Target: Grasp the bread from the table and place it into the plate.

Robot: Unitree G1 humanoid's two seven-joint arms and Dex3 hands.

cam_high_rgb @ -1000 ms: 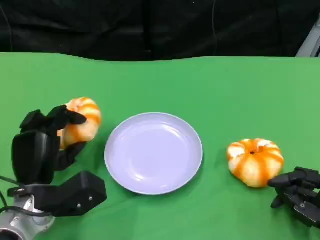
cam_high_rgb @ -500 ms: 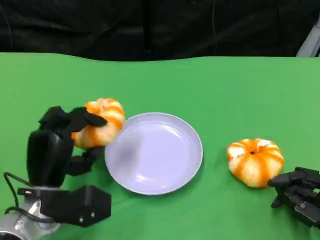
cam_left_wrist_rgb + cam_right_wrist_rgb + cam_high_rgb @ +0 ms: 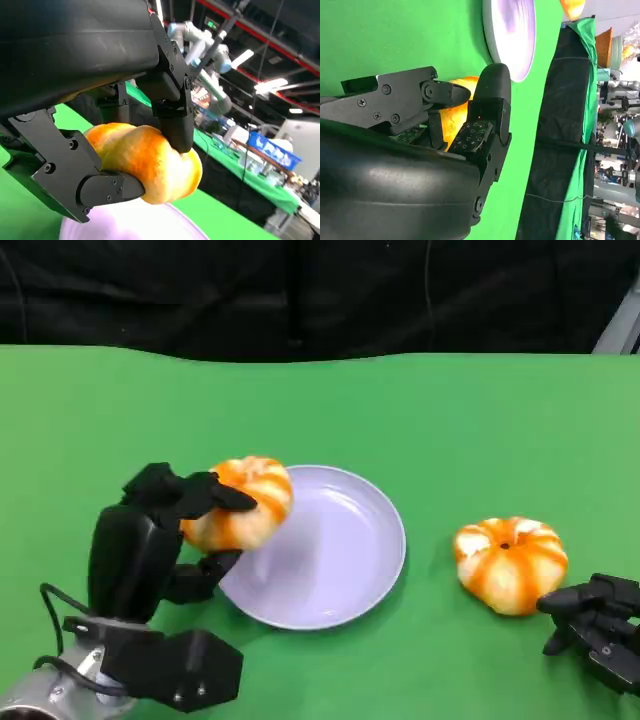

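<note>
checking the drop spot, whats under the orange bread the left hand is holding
Under the orange striped bread bun in the left hand lies the left rim of the round lilac plate; the bun hides part of that rim.

A matt green cloth covers the worktop (image 3: 420, 410), smooth and free of shine. The lavender plate (image 3: 345, 580) carries a soft gloss, like glazed ceramic or hard plastic, with pale highlights across its bowl. The held bread (image 3: 245, 505) has a smooth, slightly shiny orange-and-cream crust; the second bread (image 3: 510, 562) shows the same glazed finish. The left robot hand (image 3: 165, 540) is black plastic, semi-gloss on its rounded shell, with visible metal screws. The right robot hand (image 3: 595, 625) is matt black plastic with textured, dotted finger pads (image 3: 470, 137). Behind, black cloth (image 3: 300, 295) hangs dull.
</note>
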